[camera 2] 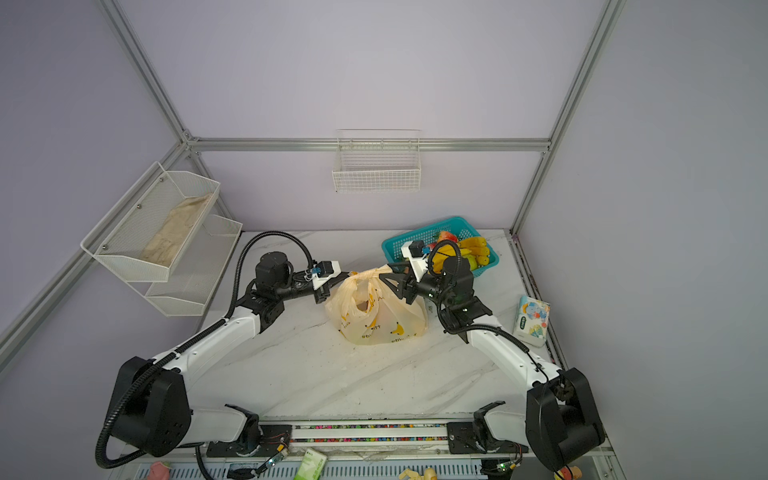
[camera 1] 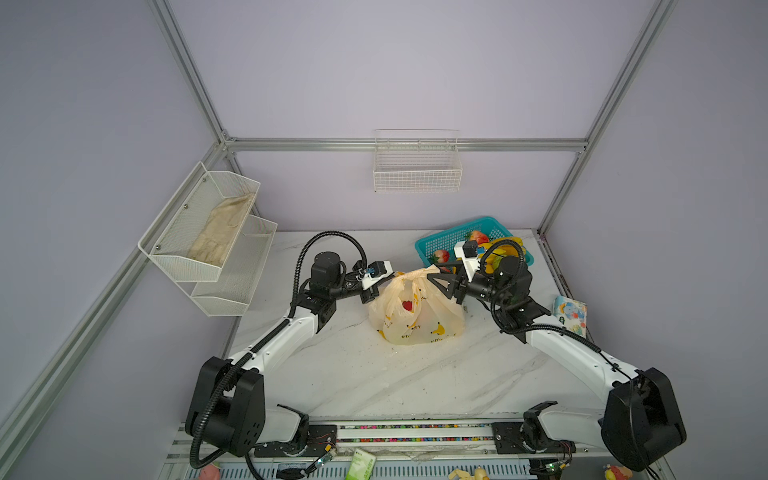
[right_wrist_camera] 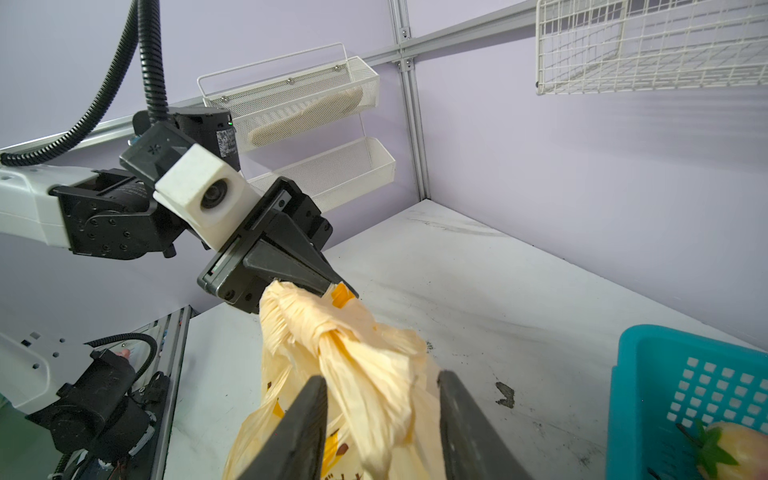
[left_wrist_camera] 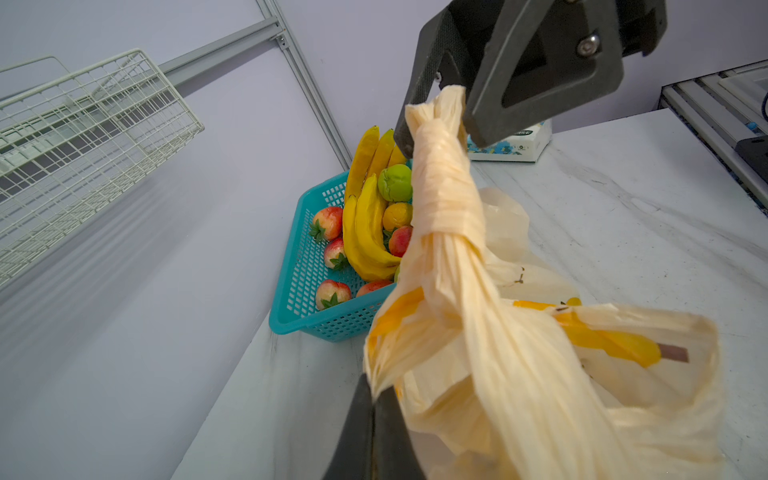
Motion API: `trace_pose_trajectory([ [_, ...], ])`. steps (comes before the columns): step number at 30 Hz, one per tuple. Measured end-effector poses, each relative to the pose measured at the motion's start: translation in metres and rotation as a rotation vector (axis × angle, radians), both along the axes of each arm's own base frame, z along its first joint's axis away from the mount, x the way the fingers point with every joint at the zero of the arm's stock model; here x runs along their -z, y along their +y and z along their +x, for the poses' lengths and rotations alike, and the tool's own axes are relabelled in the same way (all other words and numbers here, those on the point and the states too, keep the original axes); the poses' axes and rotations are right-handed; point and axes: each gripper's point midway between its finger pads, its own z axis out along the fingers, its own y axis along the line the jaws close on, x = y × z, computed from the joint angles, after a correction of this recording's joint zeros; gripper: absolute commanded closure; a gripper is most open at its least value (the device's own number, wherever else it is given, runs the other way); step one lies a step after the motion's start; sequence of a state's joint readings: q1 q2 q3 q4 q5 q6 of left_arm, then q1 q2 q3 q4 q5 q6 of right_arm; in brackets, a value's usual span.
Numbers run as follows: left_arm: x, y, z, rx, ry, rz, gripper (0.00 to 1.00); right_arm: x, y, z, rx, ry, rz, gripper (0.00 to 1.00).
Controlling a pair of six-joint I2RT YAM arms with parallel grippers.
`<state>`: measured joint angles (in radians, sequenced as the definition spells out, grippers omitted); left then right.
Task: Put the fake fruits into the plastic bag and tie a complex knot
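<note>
I see the plastic bag mid-frame on the worktop. The left end effector clamps one handle, and the right end effector gapes around the other. If I pull now, it may slip and the knot may loosen.

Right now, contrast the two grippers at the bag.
The left gripper is shut, pinching a bunched end of the plastic bag; the right gripper is open, jaws straddling the twisted handle strip. The left reaches in from the bag's left, the right from its right. Both meet the bag's top.
</note>
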<state>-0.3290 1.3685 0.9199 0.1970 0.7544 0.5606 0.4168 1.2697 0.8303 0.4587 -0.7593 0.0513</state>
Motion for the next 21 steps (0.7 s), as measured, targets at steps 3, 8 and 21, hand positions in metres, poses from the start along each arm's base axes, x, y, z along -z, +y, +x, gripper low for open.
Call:
trace_pose_trajectory([
  [3, 0.000, 0.000, 0.000, 0.000, 0.000, 0.000, 1.00, 0.000, 0.000, 0.000, 0.001, 0.002, -0.001, 0.74],
  [8, 0.000, 0.000, 0.001, -0.004, -0.001, 0.002, 1.00, -0.001, -0.001, 0.000, 0.011, 0.019, -0.004, 0.89],
  [21, -0.004, 0.019, 0.016, -0.179, -0.069, 0.022, 1.00, 0.007, -0.033, 0.000, 0.221, 0.157, -0.039, 1.00],
])
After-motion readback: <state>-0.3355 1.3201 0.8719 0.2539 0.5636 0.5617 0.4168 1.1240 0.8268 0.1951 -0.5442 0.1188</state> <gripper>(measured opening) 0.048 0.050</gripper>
